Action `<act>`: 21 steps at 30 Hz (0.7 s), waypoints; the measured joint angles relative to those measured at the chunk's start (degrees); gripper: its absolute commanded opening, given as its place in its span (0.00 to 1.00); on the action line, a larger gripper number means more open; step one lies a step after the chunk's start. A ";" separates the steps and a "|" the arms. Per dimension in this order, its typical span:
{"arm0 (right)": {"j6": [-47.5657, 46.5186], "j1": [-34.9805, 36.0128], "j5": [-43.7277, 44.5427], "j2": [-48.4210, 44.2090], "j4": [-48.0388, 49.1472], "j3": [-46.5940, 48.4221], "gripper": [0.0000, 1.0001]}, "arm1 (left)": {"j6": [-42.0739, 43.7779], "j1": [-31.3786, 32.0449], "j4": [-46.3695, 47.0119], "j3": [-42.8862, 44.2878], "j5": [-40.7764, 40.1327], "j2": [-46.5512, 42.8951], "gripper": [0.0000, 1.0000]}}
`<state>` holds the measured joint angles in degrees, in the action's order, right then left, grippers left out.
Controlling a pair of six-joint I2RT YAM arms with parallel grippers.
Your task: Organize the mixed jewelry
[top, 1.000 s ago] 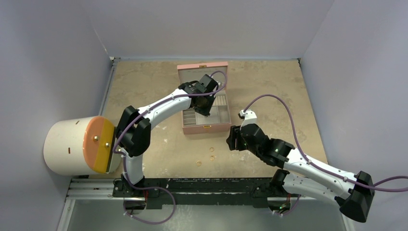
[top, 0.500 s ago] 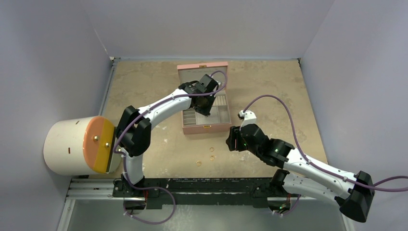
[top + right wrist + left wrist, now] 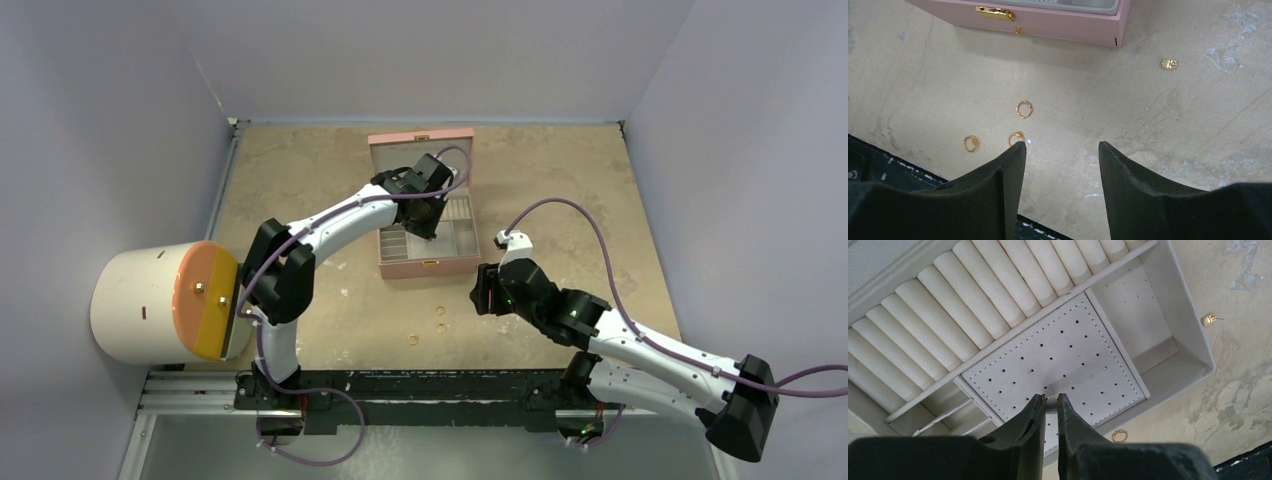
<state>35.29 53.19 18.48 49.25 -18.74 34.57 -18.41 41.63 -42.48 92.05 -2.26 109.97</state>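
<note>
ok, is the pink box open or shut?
Open. The pink box has its lid raised, and the ring rolls and stud panel lie exposed.

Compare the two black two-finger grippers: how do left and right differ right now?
The left gripper is nearly shut, apparently pinching a tiny gold piece; the right gripper stands partly open, empty. The left hangs over the perforated white panel inside the pink jewelry box; the right over the table beside three gold rings. Both point downward.
</note>
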 measured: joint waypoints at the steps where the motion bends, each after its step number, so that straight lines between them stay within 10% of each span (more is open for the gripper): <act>1: 0.00 0.00 0.00 0.02 0.00 -0.09 0.58 | 0.00 0.00 0.00 0.00 -0.04 0.04 0.00; 21: 0.13 0.00 -0.02 0.24 0.13 -0.15 0.58 | 0.02 0.00 0.87 0.00 0.85 0.20 0.00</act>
<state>35.42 53.19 18.46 49.50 -18.61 34.41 -18.39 41.63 -41.60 92.05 -1.41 110.17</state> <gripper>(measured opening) 0.583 0.113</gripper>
